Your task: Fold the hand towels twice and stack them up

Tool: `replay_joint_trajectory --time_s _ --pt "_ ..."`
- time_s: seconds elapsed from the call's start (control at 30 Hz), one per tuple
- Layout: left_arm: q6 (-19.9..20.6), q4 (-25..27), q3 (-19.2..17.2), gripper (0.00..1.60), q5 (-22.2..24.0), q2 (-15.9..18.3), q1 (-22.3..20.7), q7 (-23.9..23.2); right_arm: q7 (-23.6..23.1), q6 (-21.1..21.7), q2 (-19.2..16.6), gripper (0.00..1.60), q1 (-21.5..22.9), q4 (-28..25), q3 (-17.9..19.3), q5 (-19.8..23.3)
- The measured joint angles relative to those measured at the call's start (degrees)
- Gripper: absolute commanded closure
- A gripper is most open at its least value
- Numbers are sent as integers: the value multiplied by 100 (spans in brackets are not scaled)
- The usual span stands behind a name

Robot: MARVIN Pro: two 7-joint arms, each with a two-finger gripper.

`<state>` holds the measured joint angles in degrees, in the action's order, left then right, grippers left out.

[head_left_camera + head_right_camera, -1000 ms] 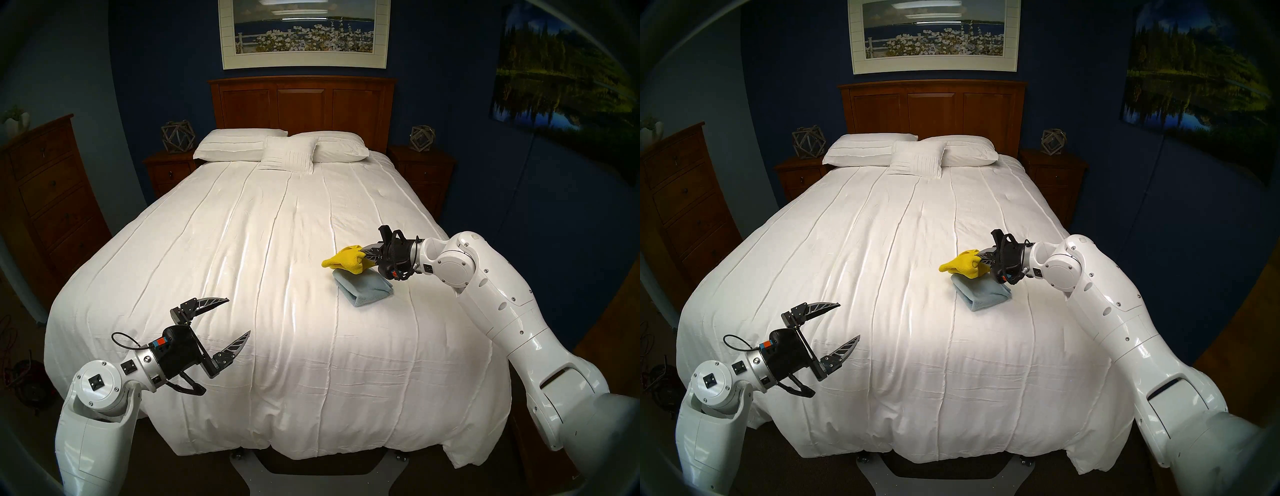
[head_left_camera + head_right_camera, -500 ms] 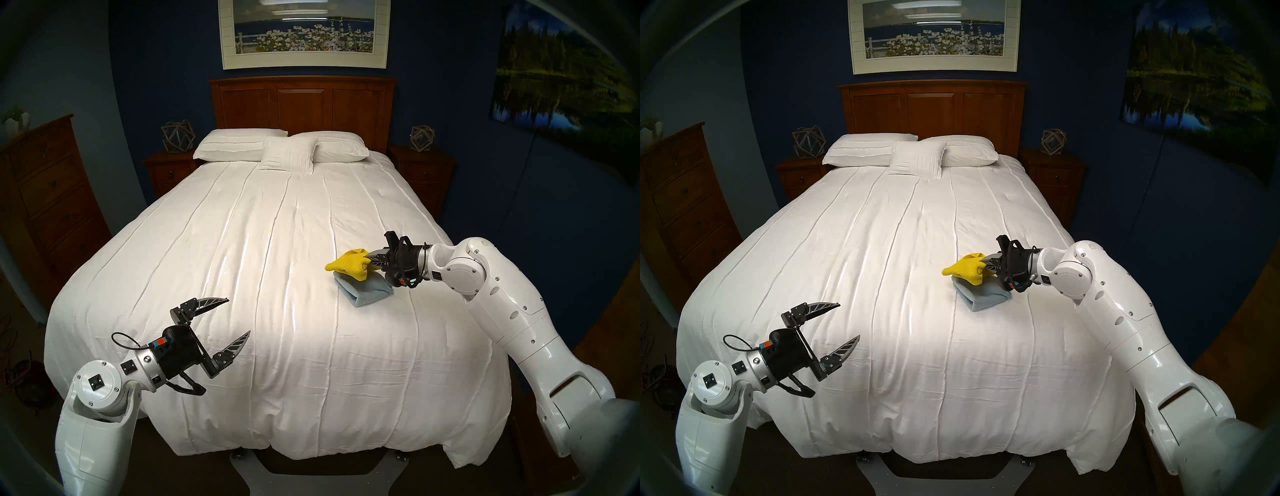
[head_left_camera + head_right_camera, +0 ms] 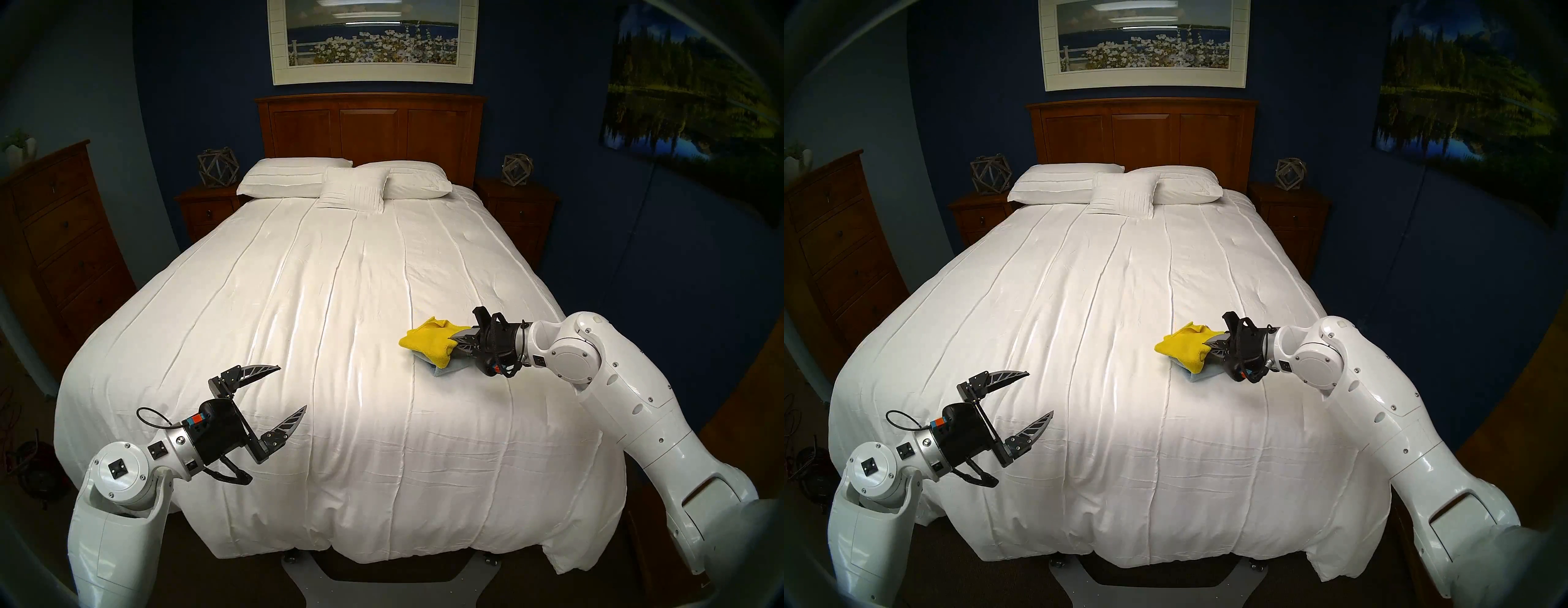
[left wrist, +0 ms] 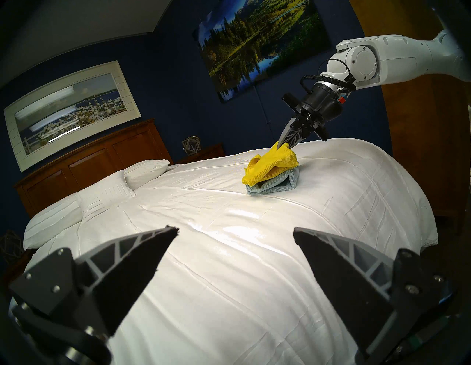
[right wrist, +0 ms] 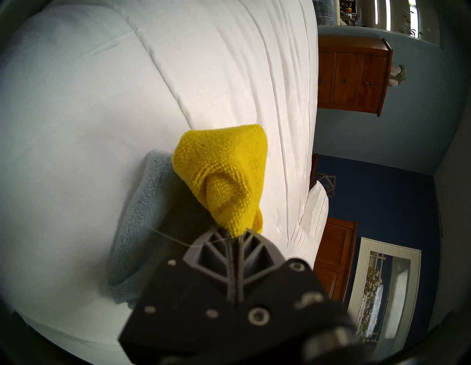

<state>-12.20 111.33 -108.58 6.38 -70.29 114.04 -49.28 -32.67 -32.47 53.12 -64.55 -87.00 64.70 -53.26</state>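
My right gripper (image 3: 453, 338) is shut on the folded yellow towel (image 3: 428, 342) and holds it low over the folded pale blue towel (image 3: 445, 370), which lies on the white bedspread (image 3: 339, 339) right of the middle. The yellow towel covers most of the blue one and rests on it in the left wrist view, where the yellow (image 4: 270, 165) sits on the blue (image 4: 277, 187). The right wrist view shows the jaws closed on a yellow corner (image 5: 224, 178), the blue towel (image 5: 142, 219) beside it. My left gripper (image 3: 290, 388) is open and empty over the bed's near left part.
White pillows (image 3: 339, 182) lie at the wooden headboard (image 3: 369, 127). Nightstands (image 3: 208, 212) flank the bed and a tall dresser (image 3: 55, 246) stands at the left. The bed's foot edge (image 3: 339, 547) is close to my base.
My right gripper has come down and slightly nearer with the yellow towel, which now covers most of the blue towel. The left arm has not moved.
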Motion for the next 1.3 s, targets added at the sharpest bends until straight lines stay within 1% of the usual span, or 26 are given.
replay_joint_trajectory --time_s 0.13,0.27,0.33,0.37,0.4,0.47,0.5,0.67,0.8,0.87,0.9,0.93,0.97,1.0,1.03,1.07,1.1,1.13,1.23,1.3 --pt "0 0 -1 0 -1 -2 0 -2 13 18 -38 150 -85 1 0 -3" --pt "1 0 -3 0 -2 -5 -1 -4 14 23 -68 136 -128 11 -2 -31" --pt "2 0 -3 0 -2 -5 -1 -5 14 23 -77 134 -135 12 -2 -39" --pt "2 0 -3 0 -3 -6 -1 -6 16 23 -90 125 -144 15 -2 -54" --pt "2 0 -4 0 -3 -7 -2 -7 16 23 -93 125 -146 18 -3 -58" --pt "2 0 -4 0 -4 -7 -2 -8 16 23 -101 119 -152 24 -4 -70" --pt "2 1 -4 0 -4 -8 -2 -8 17 22 -105 110 -154 30 -5 -79" --pt "2 1 -6 0 -6 -11 -3 -11 22 12 -101 99 -158 86 -11 -104" --pt "2 1 -7 0 -8 -13 -3 -14 -38 -42 -84 93 -163 112 -10 -12" --pt "2 1 -7 0 -8 -14 -4 -15 -79 -62 -83 85 -171 112 -9 26" --pt "2 1 -8 0 -9 -15 -4 -15 -113 -75 -83 70 -180 114 -8 57" --pt "2 1 -8 0 -9 -16 -4 -16 -153 -88 -82 38 -192 118 -5 90" --pt "2 1 -9 0 -10 -16 -4 -16 -182 -95 -81 34 -202 122 -1 115" --pt "2 1 -9 0 -10 -17 -5 -17 -193 -99 -80 34 -206 125 0 124" --pt "3 1 -9 0 -10 -17 -5 -17 -204 -102 -80 24 -209 127 1 133" --pt "3 1 -10 0 -11 -18 -5 -18 -229 -111 -80 21 -216 131 6 153" --pt "3 1 -10 0 -11 -18 -5 -18 -241 -115 -80 21 -219 132 10 165" --pt "3 1 -10 0 -11 -19 -5 -19 -257 -122 -80 8 -221 133 16 181" --pt "3 1 -11 0 -12 -21 -6 -21 -317 -154 -82 3 -221 133 51 252" --pt "3 1 -11 0 -13 -22 -7 -22 -356 -175 -85 4 -218 135 72 295"
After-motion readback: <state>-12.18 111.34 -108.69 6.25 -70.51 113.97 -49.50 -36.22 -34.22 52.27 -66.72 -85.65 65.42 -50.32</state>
